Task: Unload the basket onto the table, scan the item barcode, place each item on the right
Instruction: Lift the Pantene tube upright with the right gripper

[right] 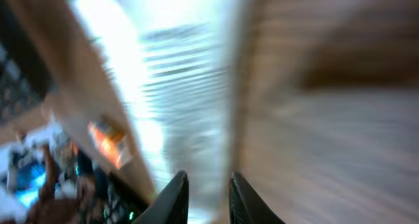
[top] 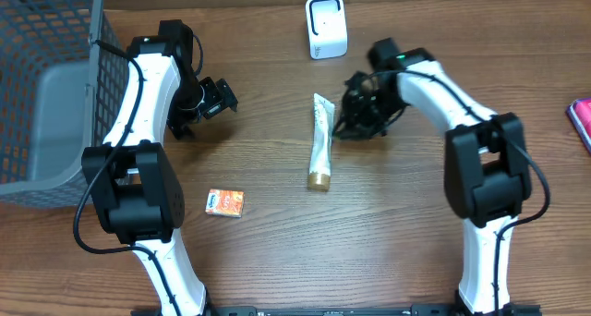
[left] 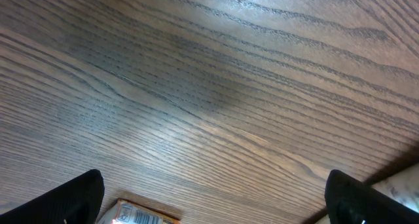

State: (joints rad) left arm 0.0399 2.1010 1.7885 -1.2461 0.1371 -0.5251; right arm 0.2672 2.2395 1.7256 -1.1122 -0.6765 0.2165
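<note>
You have bare table (top: 369,251) along the near edge; the basket (top: 46,85) blocks the far left corner, the scanner (top: 326,27) the far edge.

Overhead shot is clean: even, soft light from above, sharp across the whole table (top: 277,251), with only faint fuzzy shadows on the wood. The white scanner (top: 326,26) runs close to blown out. Left wrist cam is crisp on the grain, with a dimmer patch mid-frame and brighter wood up top. Right wrist cam is a mess though, all motion smear, with a washed-out white glare streak down the middle. Only the right gripper (right: 206,201) shows any edge.
</note>
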